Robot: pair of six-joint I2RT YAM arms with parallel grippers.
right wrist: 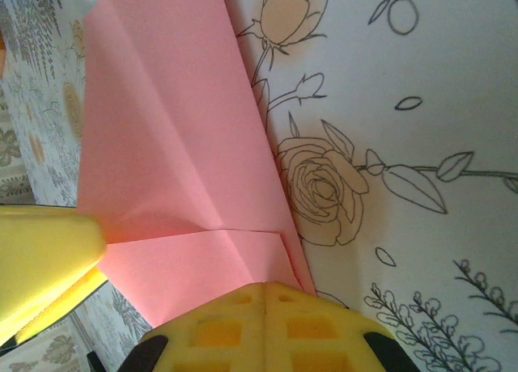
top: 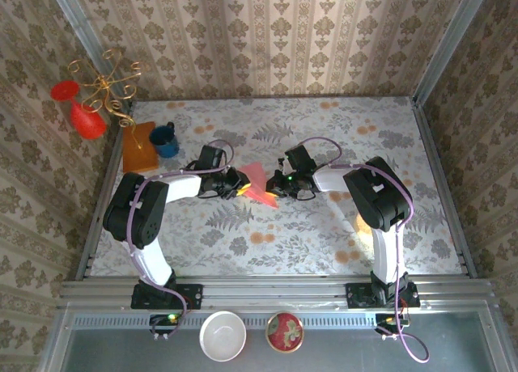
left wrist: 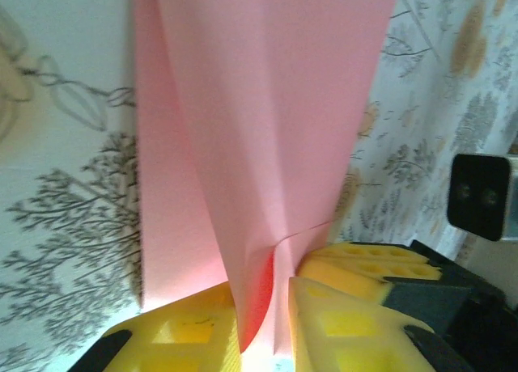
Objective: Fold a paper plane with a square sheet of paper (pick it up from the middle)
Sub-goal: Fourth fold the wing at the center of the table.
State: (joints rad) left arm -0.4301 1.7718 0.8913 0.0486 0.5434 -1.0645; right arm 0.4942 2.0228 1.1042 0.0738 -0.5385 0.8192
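Between both tools, mid-way across the floral tabletop (top: 324,243), we find the thin salmon-pink square sheet of paper (top: 261,186), partly folded, long axis near-to-far. The yellow-fingered left tool (left wrist: 263,307), narrow, straddles its ridge from the left; the right tool (right wrist: 265,289), fully closed, touches its right flap.

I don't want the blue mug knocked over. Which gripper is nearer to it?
Left. The left gripper is on the pink paper's mug-facing side, right of the blue mug; the right gripper is beyond the paper, farther away.

White arms (top: 150,263), purple cables (top: 409,218), yellow fingers (left wrist: 348,323)
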